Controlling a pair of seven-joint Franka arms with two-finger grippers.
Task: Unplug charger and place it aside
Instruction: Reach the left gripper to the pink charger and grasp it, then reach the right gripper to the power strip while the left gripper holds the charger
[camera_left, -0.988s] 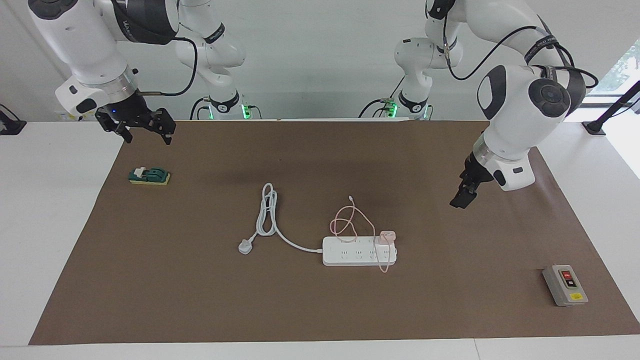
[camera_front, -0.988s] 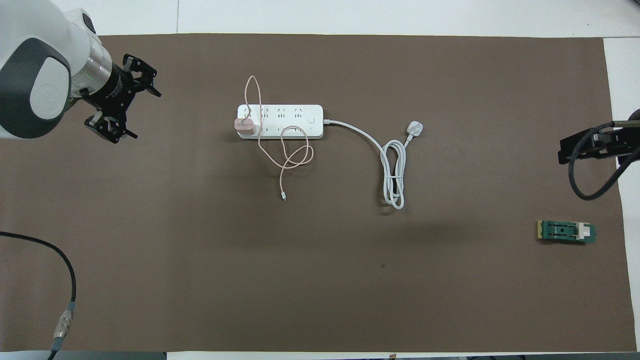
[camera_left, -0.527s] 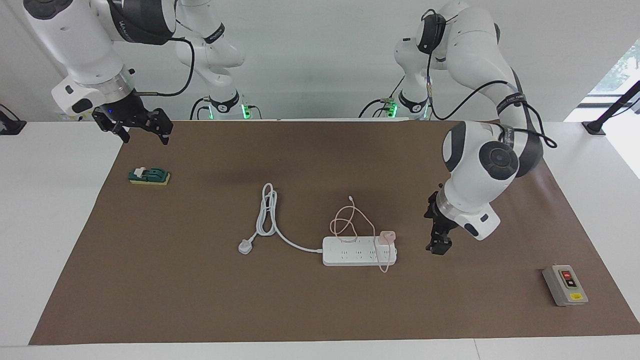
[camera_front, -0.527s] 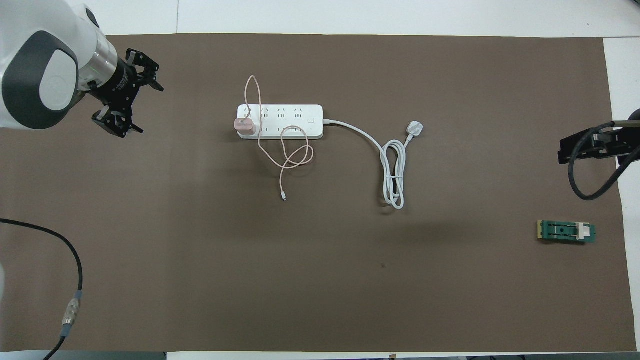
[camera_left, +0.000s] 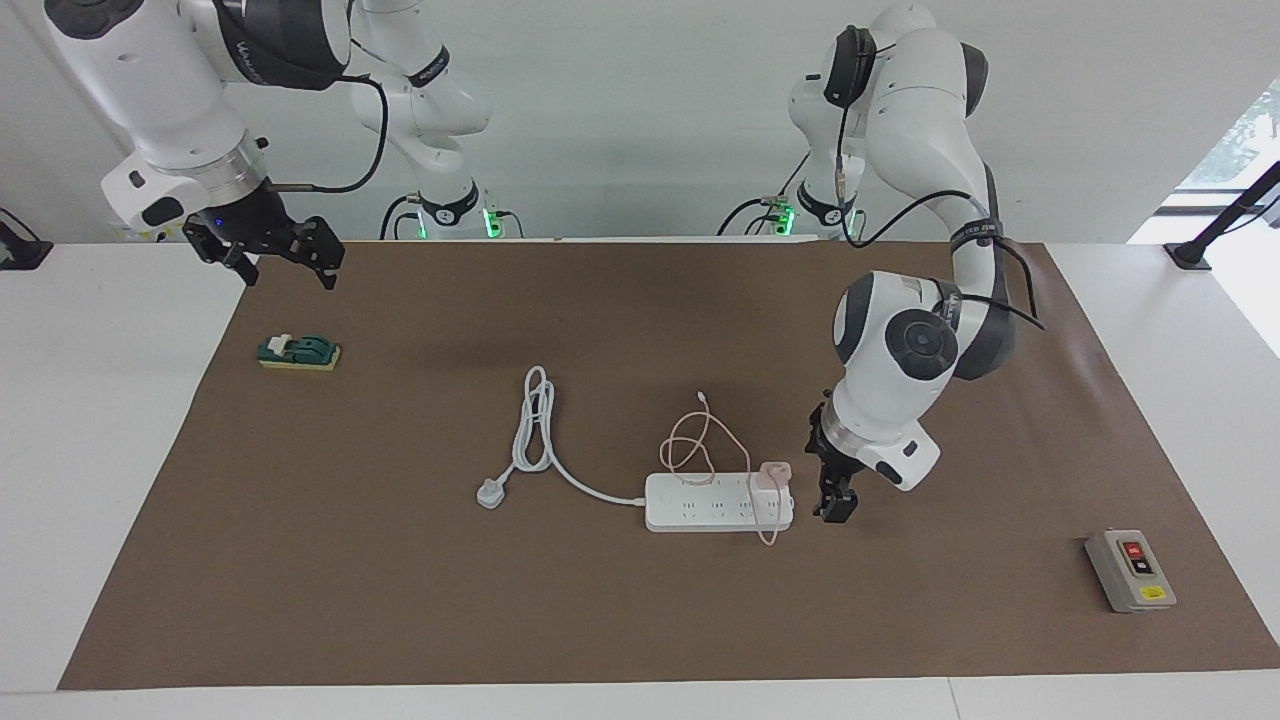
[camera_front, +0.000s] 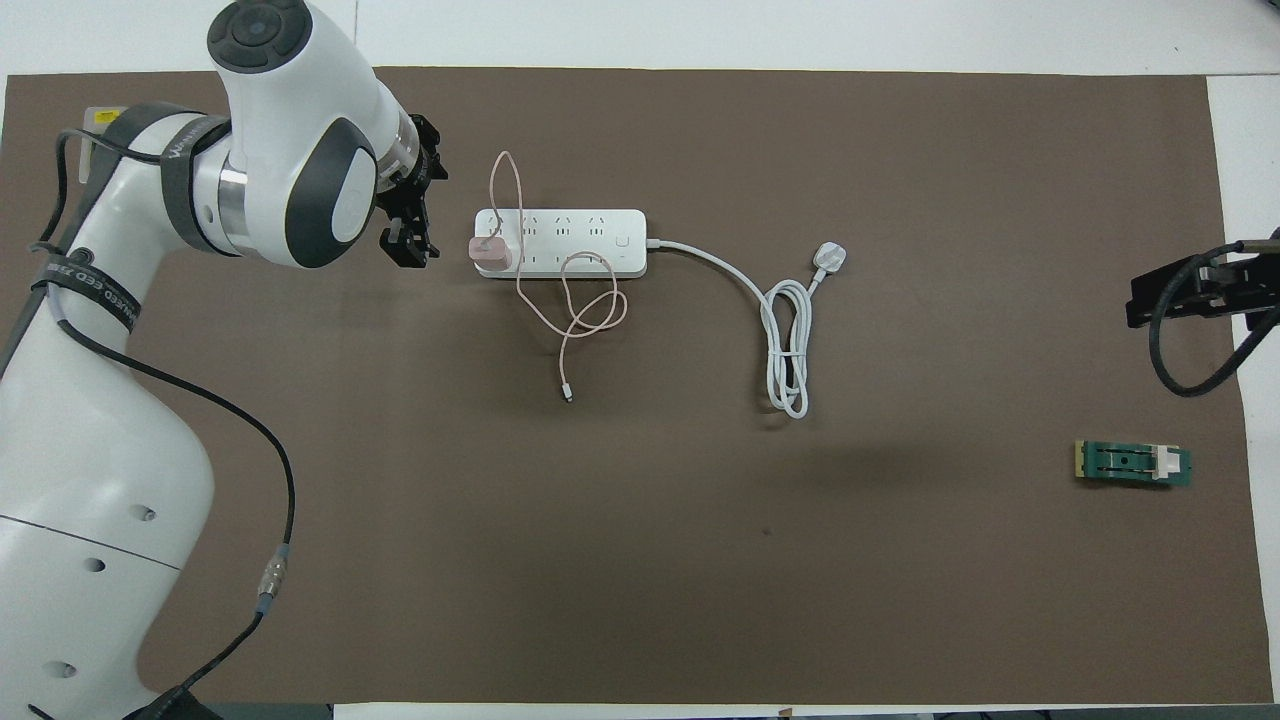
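Charger: plugged in power strip, just beside left gripper; gripper's spread wide. Likely light, rigid cube, limp cable; grasp cube sides. Right gripper spread, waits.

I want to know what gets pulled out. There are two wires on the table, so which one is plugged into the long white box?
The thin pink cable. Its charger sits in the white power strip; the thick white cord's plug lies loose on the mat.

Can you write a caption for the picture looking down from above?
Left gripper beside the pink charger, plugged into the white power strip.
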